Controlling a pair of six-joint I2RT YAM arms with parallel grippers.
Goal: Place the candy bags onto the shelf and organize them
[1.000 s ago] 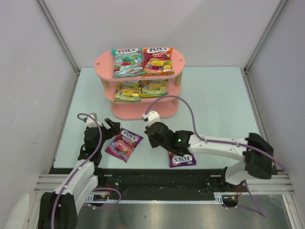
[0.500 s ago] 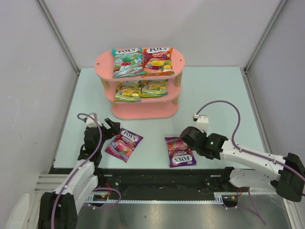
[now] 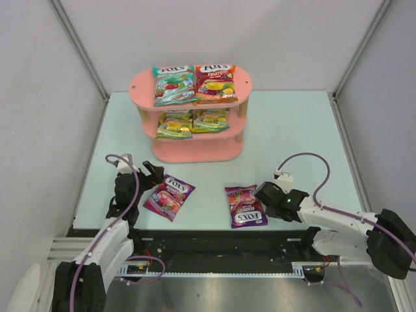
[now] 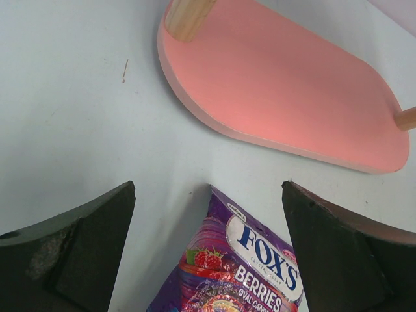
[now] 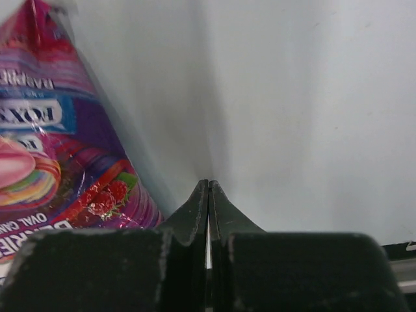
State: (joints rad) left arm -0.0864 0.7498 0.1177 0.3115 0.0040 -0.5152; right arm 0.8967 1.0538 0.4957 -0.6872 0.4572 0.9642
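Soft, even light is falling from overhead on the pale blue-green tabletop (image 3: pixel 292 130), leaving only faint shadows under the oval boards of the pink three-tier shelf (image 3: pixel 195 155). The glossy teal sweet packet (image 3: pixel 173 85) on top is catching mild glare. In the left wrist view, lettering on the shiny purple berry packet (image 4: pixel 250 260) is showing sharp, while the left gripper's black fingers (image 4: pixel 71 247) are sitting dark. In the right wrist view, the second purple packet (image 5: pixel 52 149) is blurring, its film glinting white.
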